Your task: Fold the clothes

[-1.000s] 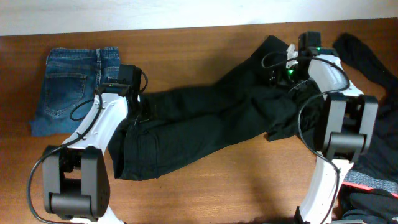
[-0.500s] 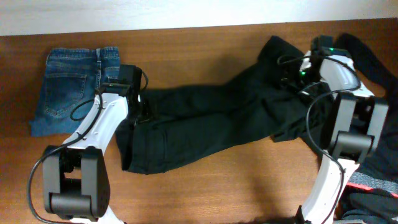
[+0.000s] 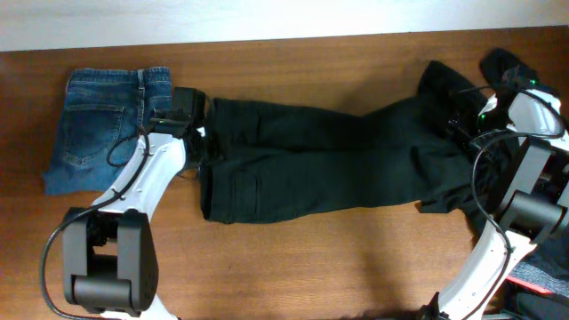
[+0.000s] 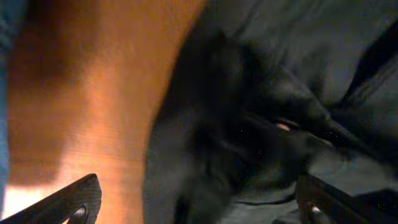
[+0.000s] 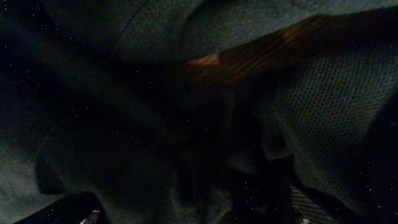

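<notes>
Nearest to you, at the right corner of the worktop [image 3: 311, 267], lies a heap of dark garments [image 3: 544, 283] with a red stripe at its edge. What pieces it holds you cannot tell.

Across the middle of the worktop lies the pair of black trousers [image 3: 338, 169], almost flat. Its waist is at the left and both legs run together toward the right, where the leg ends are bunched.

The left end effector [image 4: 202, 205] stands at the waist edge of the trousers. In the left wrist view its two fingers [image 4: 78, 199] are far apart at the lower corners. Wrinkled black fabric lies under them and bare wood is just beside it, so this end effector is wide and grips nothing.

The right end effector [image 5: 196, 214] is over the bunched leg ends. Its wrist view is very dark, but both finger tips show far apart at the bottom, so it stands wide. Black cloth is heaped below it, and you cannot tell if the fingers touch it.

Farther back, at the left, the folded blue denim jeans [image 3: 102, 124] lie just beside the left arm and apart from the trousers. At the far right another black garment [image 3: 533, 76] lies against the leg ends.
</notes>
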Controlling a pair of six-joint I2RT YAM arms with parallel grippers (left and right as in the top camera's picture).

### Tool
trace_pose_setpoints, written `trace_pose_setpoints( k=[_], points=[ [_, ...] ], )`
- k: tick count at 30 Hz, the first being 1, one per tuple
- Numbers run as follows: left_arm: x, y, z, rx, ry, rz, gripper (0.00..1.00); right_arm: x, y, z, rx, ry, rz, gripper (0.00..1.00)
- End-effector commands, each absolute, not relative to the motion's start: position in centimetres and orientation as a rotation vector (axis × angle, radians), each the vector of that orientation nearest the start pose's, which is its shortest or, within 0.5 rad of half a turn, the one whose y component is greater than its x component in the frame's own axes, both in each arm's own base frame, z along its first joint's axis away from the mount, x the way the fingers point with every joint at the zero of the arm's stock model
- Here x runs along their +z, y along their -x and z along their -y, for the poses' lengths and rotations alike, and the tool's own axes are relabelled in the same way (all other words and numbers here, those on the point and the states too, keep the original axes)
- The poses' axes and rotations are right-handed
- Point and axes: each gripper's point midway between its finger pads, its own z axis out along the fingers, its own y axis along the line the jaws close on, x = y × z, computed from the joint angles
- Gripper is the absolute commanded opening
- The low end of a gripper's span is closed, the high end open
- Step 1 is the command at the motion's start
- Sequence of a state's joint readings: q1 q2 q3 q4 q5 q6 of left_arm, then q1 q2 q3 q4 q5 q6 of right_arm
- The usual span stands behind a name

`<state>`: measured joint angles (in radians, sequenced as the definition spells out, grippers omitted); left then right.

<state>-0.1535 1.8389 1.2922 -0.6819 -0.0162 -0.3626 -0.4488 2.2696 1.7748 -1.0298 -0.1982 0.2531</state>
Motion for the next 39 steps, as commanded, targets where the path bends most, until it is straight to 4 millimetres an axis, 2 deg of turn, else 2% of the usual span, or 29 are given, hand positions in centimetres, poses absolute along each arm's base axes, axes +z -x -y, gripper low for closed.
trace_pose_setpoints(
  k=[1,7,10,14,16,19,21,23,27,30,33,36,37,39],
  points=[
    [8.0,-43.0,5.2,-0.084,0.313,-2.674,0.99,-1.1,-39.7,17.9,0.128,-1.017,-2.972,0.88],
    [8.9,-44.8,5.4,-0.110,0.306,-2.593,0.99,0.5,-41.7,14.8,0.150,-0.814,-2.991,0.89],
    [8.9,-44.7,5.4,-0.110,0.307,-2.595,0.99,3.2,-44.2,12.1,0.207,-0.621,-2.960,0.89],
    [8.9,-44.8,5.4,-0.110,0.307,-2.593,0.99,6.0,-46.7,9.1,0.272,-0.445,-2.906,0.88],
    [8.9,-44.7,5.4,-0.110,0.307,-2.593,0.99,7.2,-47.6,8.1,0.266,-0.400,-2.885,0.85],
    [8.9,-44.7,5.4,-0.110,0.307,-2.593,0.99,8.6,-49.0,7.4,0.245,-0.393,-2.840,0.68],
    [8.9,-44.7,5.4,-0.109,0.306,-2.594,0.99,9.6,-50.0,7.8,0.212,-0.499,-2.789,0.64],
    [8.9,-44.7,5.4,-0.110,0.307,-2.594,0.99,11.2,-51.6,8.1,0.216,-0.546,-2.711,0.64],
    [8.9,-44.7,5.4,-0.109,0.307,-2.594,0.99,11.4,-52.0,8.5,0.193,-0.543,-2.692,0.65],
    [8.9,-44.7,5.4,-0.109,0.306,-2.594,0.99,10.9,-50.9,9.5,0.099,-0.572,-2.730,0.70],
    [8.9,-44.7,5.4,-0.109,0.306,-2.594,0.99,10.5,-49.2,11.5,-0.067,-0.620,-2.775,0.70],
    [8.9,-44.7,5.4,-0.109,0.306,-2.595,0.99,10.3,-47.0,14.0,-0.225,-0.776,-2.790,0.66],
    [8.9,-44.7,5.4,-0.109,0.306,-2.594,0.99,10.3,-46.6,14.5,-0.242,-0.814,-2.788,0.63],
    [8.9,-44.7,5.4,-0.109,0.306,-2.595,0.99,10.1,-46.0,14.9,-0.214,-0.866,-2.795,0.50]
  ],
)
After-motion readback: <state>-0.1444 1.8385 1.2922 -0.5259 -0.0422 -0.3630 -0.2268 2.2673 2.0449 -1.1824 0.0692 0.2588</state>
